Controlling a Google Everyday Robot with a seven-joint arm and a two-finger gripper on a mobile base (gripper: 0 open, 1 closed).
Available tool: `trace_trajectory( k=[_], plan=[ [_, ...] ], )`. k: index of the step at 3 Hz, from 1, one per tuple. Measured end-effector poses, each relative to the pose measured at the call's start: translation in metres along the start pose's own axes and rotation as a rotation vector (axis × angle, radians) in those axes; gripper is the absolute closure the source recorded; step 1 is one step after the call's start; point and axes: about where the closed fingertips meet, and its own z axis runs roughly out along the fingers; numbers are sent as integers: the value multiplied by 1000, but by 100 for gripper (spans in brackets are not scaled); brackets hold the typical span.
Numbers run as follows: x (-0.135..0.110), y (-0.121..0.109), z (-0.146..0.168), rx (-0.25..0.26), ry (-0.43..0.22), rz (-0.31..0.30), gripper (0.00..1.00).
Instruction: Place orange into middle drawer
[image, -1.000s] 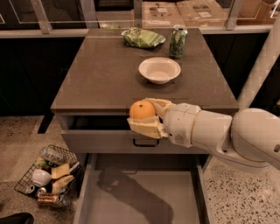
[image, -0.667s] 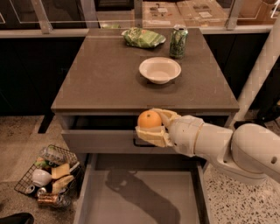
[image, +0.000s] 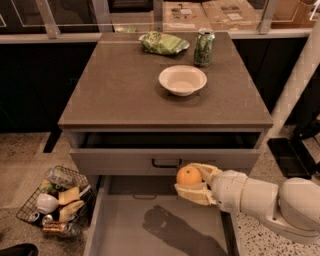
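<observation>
One orange (image: 189, 175) sat between both jaws, gripper (image: 189, 180) clamped on it, above open middle drawer (image: 120, 225), near its 1 o'clock corner.

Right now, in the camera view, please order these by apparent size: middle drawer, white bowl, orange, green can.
1. middle drawer
2. white bowl
3. green can and orange, held by the gripper above the drawer, look similar. The orange is nearer the camera, so I leave them unranked.

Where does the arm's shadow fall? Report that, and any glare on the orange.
Camera view: the gripper, holding the orange above the middle drawer, casts a dark shadow on its grey floor; the orange shows a soft highlight, no harsh glare.
</observation>
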Motion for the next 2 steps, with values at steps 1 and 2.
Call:
trace_trajectory(
  k=[1, 2],
  plan=[
    [71, 9, -5, -48, 58, 61, 100],
    [72, 6, 5, -48, 64, 54, 100]
  ],
)
